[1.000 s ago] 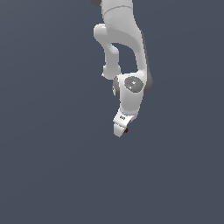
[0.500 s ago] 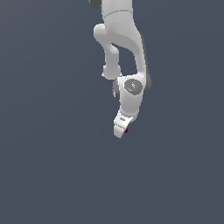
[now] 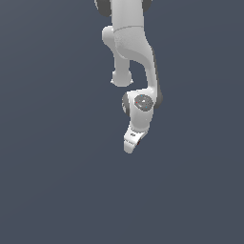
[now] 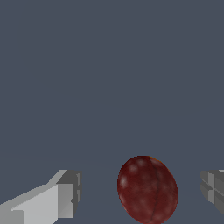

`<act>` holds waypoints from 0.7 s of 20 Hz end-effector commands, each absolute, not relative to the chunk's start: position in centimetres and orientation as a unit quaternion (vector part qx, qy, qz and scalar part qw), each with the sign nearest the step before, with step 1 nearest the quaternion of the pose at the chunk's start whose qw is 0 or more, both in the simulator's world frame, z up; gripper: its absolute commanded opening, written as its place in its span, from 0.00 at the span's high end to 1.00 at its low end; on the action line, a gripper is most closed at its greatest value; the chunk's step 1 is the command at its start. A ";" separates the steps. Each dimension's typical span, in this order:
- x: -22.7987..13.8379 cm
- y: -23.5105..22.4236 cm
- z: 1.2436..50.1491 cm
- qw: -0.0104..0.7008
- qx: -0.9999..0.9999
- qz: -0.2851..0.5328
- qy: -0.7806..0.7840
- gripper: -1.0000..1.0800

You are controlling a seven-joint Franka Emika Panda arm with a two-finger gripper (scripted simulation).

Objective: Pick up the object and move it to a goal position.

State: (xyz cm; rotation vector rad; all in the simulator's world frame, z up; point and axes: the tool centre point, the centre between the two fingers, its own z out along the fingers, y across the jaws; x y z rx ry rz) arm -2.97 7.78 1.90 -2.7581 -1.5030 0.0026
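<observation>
The object (image 4: 147, 189) is a dark red, roughly round lump lying on the grey floor. In the wrist view it sits between my two fingers, with a gap on each side and nearer to one of them. My gripper (image 4: 140, 189) is open around it and does not touch it. In the exterior view the white gripper (image 3: 129, 145) points down at the end of the arm, and only a tiny red speck of the object (image 3: 138, 141) shows beside the fingers.
The plain dark grey floor (image 3: 57, 181) fills both views. The white arm (image 3: 131, 43) reaches down from the top of the exterior view. No other objects and no goal marker show.
The arm's wrist and gripper have sunk a little lower over the red object. The object has not moved.
</observation>
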 end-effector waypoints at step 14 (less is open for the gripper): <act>-2.8 7.6 1.8 0.000 -0.878 0.000 -0.478 1.00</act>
